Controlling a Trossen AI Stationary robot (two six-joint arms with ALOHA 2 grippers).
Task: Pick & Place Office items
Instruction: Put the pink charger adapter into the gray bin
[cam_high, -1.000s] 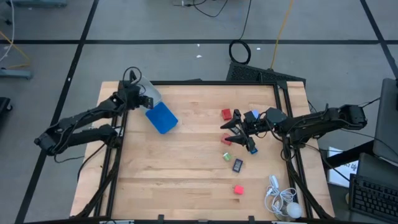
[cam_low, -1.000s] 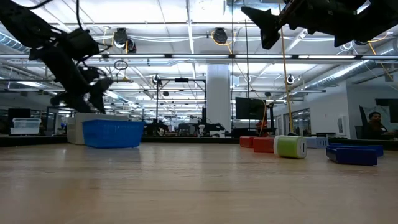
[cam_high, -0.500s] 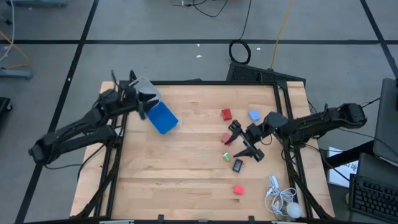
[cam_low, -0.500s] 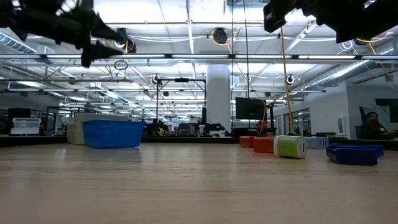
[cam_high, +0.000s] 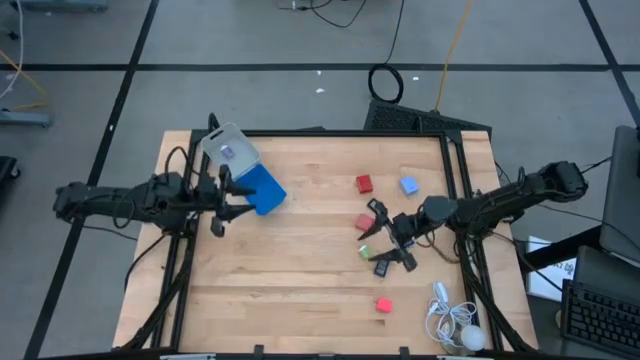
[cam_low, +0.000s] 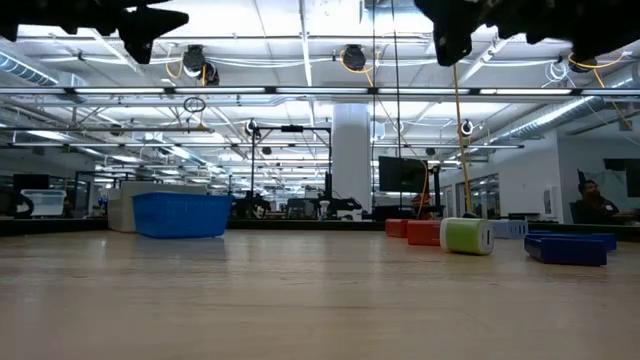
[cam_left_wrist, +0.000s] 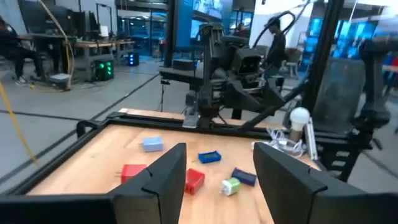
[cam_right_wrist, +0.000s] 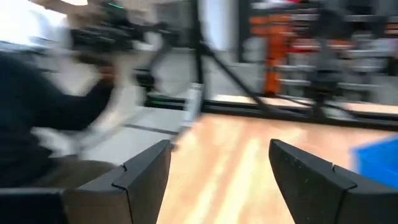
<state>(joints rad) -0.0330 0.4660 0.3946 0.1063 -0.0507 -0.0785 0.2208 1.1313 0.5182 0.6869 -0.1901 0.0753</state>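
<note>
**A:** What has just changed?

**B:** The right gripper (cam_high: 388, 243) has come nearer, away from the far pieces. It now spreads wide and empty over the small green block (cam_high: 365, 251) and the dark rectangular piece with a pale centre (cam_high: 383, 267). The left gripper (cam_high: 220, 203), also wide and empty, has swung back from the clear plastic box (cam_high: 228, 150) and hangs left of the blue plastic tray (cam_high: 262, 190). No piece shows in the tray, so I judge a pick is next.

**A:** And the count?

**B:** Near to far, all right of centre: three small red blocks (cam_high: 383, 304), one green, one dark, one blue rectangular piece (cam_left_wrist: 209, 157) and one pale blue block (cam_high: 408, 185). That makes seven.
</note>
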